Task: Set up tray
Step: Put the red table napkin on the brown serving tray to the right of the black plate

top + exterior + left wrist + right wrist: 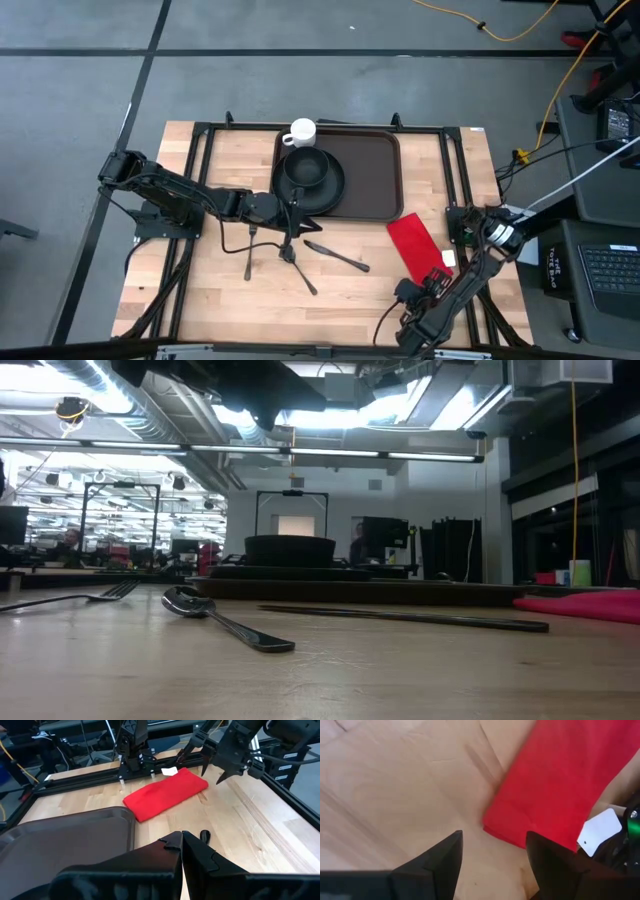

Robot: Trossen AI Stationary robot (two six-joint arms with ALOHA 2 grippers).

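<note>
Tray (365, 175) of dark brown plastic sits at the middle of the counter's (200, 300) far edge, its raised rim running along the black frame there. 1 black plate (312, 185) lies on the tray's left end and reaches past that rim, with a black bowl (305, 166) on top. 1 white mug (301, 132) stands at the tray's far left corner.

Left hand (290, 204), fingers pressed shut and holding nothing, hovers at the plate's near edge, just beside the tray's near left corner. Its arm stretches in from the counter's left edge.

Right hand (441, 277) hangs with its fingers partly open and empty above the near end of a red napkin (418, 246), which lies slanted on bare wood near the counter's right edge, just off the tray's near right corner. 1 small white tag (600, 832) shows at the napkin's near end.

Fork (249, 252), spoon (297, 265) and knife (336, 256) lie apart on the wood at the counter's middle, nearer than the tray. Low across the counter, the spoon's bowl (186, 601) faces up in front of the tray's long side.
</note>
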